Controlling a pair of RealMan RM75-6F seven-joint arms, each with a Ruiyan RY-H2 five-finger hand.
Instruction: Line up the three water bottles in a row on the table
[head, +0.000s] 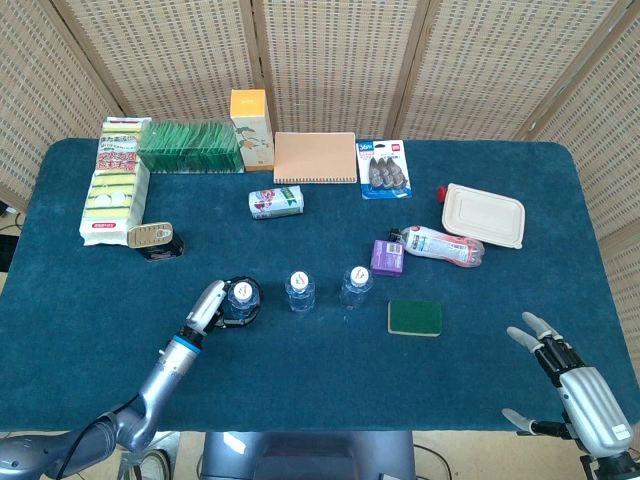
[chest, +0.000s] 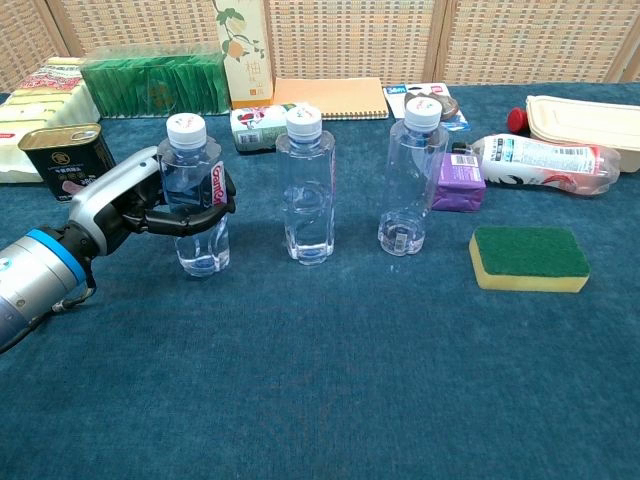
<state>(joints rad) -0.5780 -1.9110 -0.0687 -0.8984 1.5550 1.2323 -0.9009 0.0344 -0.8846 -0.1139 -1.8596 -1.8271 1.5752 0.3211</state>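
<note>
Fingers of the left hand (chest: 135, 205) wrap the labelled bottle (chest: 197, 195), upright toward the table's (head: 90, 300) front-left, just beside the middle bottle (chest: 306, 185); the third bottle (chest: 412, 180) stands beyond. This looks like the placing step: next, set it level with the others and let go. The right hand (head: 580, 385) hangs empty, fingers apart, off the front-right corner.
</note>
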